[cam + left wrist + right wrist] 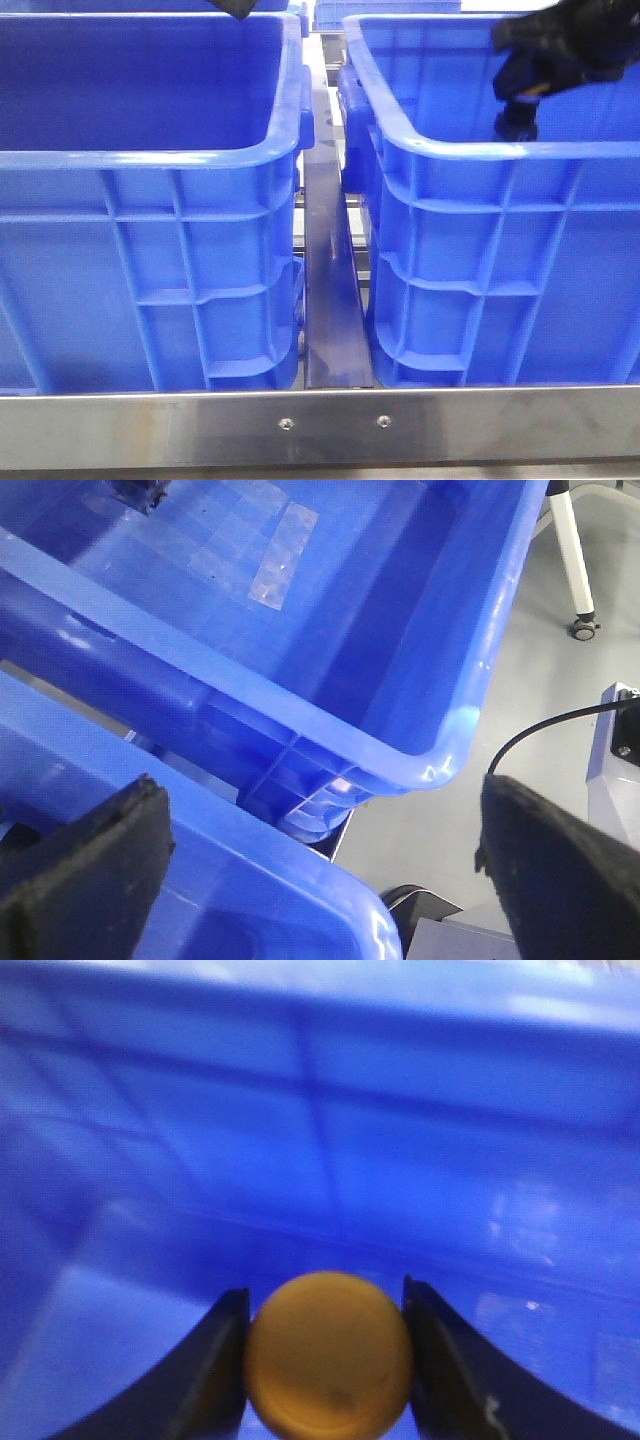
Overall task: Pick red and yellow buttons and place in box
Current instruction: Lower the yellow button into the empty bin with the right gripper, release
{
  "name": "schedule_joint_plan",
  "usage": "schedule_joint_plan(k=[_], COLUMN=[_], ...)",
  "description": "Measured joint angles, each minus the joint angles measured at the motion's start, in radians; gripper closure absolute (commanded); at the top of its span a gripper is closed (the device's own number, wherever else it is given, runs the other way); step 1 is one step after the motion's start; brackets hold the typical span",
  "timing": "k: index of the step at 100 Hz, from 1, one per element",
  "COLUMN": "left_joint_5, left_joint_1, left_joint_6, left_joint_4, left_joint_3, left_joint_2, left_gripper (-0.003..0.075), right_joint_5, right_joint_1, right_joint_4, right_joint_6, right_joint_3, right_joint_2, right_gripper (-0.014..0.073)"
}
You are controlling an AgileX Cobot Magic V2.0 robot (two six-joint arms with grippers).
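Note:
The yellow button (328, 1355), a round orange-yellow cap, sits pinched between the two dark fingers of my right gripper (327, 1360), which is shut on it. In the front view the right gripper (517, 122) hangs just inside the near wall of the right blue box (500, 230), at rim height. The left blue box (150, 230) stands beside it. My left gripper (325, 860) is open and holds nothing, poised above the corner of one box rim (300, 880). Only its tip (232, 8) shows in the front view. The red button is out of view.
A narrow metal rail (325, 300) runs between the two boxes, and a steel table edge (320, 425) lies in front. Past the boxes the left wrist view shows grey floor (540, 680), a white leg on a caster (578, 628) and a black cable (540, 730).

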Motion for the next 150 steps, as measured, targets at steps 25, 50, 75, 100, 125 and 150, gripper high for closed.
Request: schedule_joint_plan(k=[25, 50, 75, 100, 125, 150], left_joint_5=[0.0, 0.0, 0.0, 0.0, 0.0, 0.0], left_joint_1=[0.0, 0.0, 0.0, 0.0, 0.0, 0.0], left_joint_6=[0.002, 0.002, 0.002, 0.002, 0.002, 0.002], left_joint_4=[0.0, 0.0, 0.0, 0.0, 0.0, 0.0], left_joint_3=[0.0, 0.0, 0.0, 0.0, 0.0, 0.0], left_joint_2=[0.0, 0.0, 0.0, 0.0, 0.0, 0.0], left_gripper=[0.0134, 0.0134, 0.0134, 0.0134, 0.0134, 0.0134], right_joint_5=[-0.053, -0.058, -0.043, -0.049, -0.049, -0.049], right_joint_1=[0.0, 0.0, 0.002, 0.002, 0.002, 0.002], right_joint_4=[0.03, 0.082, 0.091, 0.094, 0.097, 0.099], right_joint_6=[-0.002, -0.002, -0.004, -0.004, -0.004, -0.004], right_joint_3=[-0.002, -0.004, -0.046, -0.049, -0.055, -0.057], right_joint_2=[0.035, 0.035, 0.081, 0.093, 0.109, 0.114], right_gripper=[0.039, 0.039, 0.039, 0.039, 0.039, 0.0248])
